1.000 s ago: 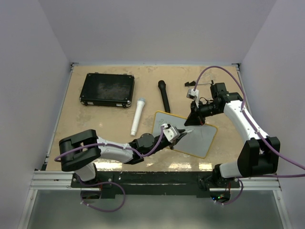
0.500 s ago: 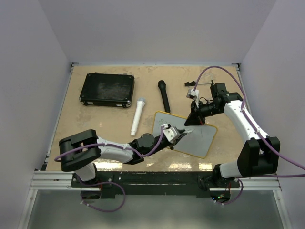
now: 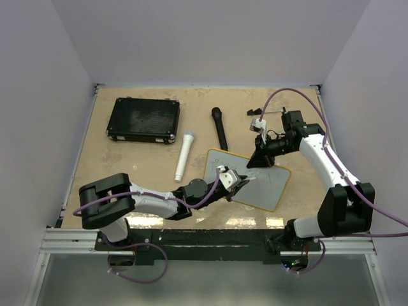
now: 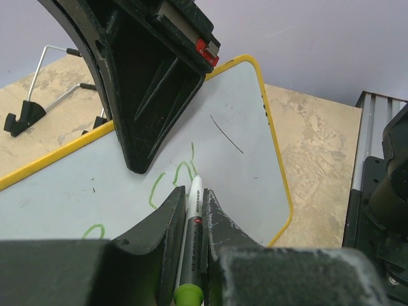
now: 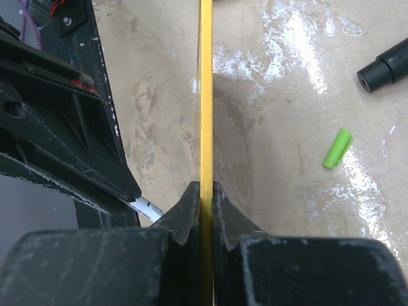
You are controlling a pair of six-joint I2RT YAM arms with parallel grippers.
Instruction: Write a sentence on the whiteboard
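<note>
A small white, yellow-rimmed whiteboard (image 3: 271, 188) is right of centre above the beige counter (image 3: 146, 172), being held and written on.
The left fingers (image 4: 164, 224) are clamping a white, green-ended marker (image 4: 194, 191), its tip meeting the board beside the green handwritten strokes (image 4: 167, 180). The right fingers (image 5: 189, 213) are pinching the board's far yellow rim, closed tight on it.

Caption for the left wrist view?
Left end effector holds a marker tip-down on the yellow-rimmed whiteboard beside green strokes.
</note>
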